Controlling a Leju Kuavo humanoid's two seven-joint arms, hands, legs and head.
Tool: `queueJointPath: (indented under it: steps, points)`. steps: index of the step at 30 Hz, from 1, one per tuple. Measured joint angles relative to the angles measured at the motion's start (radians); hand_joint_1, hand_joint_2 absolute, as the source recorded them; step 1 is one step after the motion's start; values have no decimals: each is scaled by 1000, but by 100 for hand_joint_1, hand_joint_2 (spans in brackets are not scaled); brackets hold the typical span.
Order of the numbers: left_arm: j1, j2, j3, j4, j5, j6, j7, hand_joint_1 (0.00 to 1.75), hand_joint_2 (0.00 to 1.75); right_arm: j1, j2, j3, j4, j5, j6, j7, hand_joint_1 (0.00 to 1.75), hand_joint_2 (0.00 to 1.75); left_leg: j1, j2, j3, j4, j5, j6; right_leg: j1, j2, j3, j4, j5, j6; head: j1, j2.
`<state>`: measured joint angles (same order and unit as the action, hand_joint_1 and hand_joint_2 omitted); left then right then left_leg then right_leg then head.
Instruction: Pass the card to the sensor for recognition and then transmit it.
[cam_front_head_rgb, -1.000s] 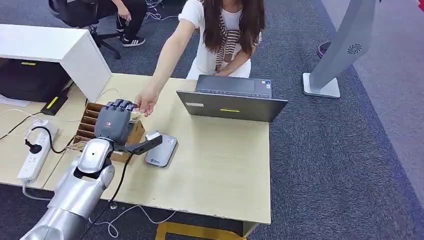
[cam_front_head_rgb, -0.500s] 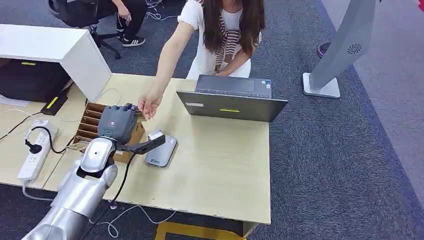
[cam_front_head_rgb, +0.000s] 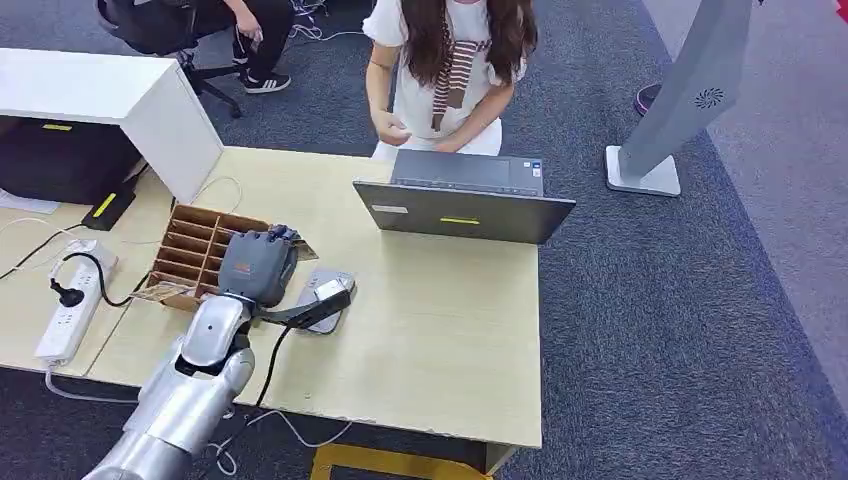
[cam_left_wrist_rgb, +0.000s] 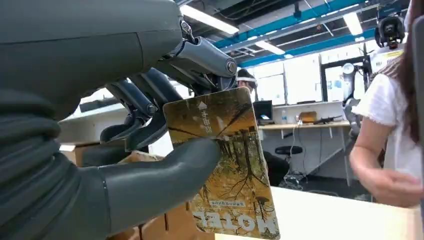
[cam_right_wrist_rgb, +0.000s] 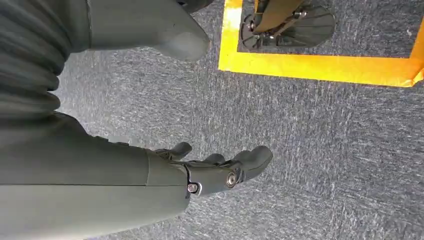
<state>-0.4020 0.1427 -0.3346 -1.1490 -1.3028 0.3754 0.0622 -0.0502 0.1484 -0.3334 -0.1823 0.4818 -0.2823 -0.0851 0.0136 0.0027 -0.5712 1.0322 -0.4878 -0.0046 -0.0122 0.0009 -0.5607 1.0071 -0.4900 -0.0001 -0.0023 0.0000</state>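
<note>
My left hand (cam_front_head_rgb: 258, 268) hovers over the desk between the wooden slotted box (cam_front_head_rgb: 190, 258) and the grey card sensor (cam_front_head_rgb: 328, 303). It pinches a hotel card (cam_left_wrist_rgb: 225, 160), printed with autumn trees, between the thumb and the fingers. The wrist camera on its bracket reaches out above the sensor. My right hand (cam_right_wrist_rgb: 210, 167) hangs over the grey carpet with its fingers apart and nothing in it. Across the desk sits a person (cam_front_head_rgb: 450, 60), whose hand (cam_front_head_rgb: 390, 126) is drawn back near the chest.
An open laptop (cam_front_head_rgb: 465, 205) stands at the desk's far side, in front of the person. A white power strip (cam_front_head_rgb: 72, 305) with cables lies at the left, beside a white shelf unit (cam_front_head_rgb: 110, 95). A grey stand (cam_front_head_rgb: 690, 90) rises on the carpet at the right.
The person's arm, which reached to my left hand's fingers, has pulled back to the body. My left hand has moved right and nearer, bringing its wrist camera over the sensor.
</note>
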Motion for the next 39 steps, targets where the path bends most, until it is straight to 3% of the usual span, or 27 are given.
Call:
queueJointPath:
  steps: [14, 24, 39]
  points:
    - [30, -40, -2, 83, 6, 25, 2, 175, 175, 0, 0, -4, 0, 5, 10, 6, 0, 175, 0, 0, 0, 0, 0, 0, 0, 0, 0, 0, 0, 0, 0, 0]
    - [40, -51, -2, 162, 28, -14, 17, 175, 175, 0, 0, -14, 0, 3, 21, 12, 0, 175, 0, 0, 0, 0, 0, 0, 0, 0, 0, 0, 0, 0, 0, 0]
    - [39, -56, -2, 182, 30, -23, 17, 175, 175, 0, 0, -18, 0, 3, 27, 13, 0, 175, 0, -1, 0, 0, 0, 1, 0, 0, 1, 0, 0, 0, 0, 0]
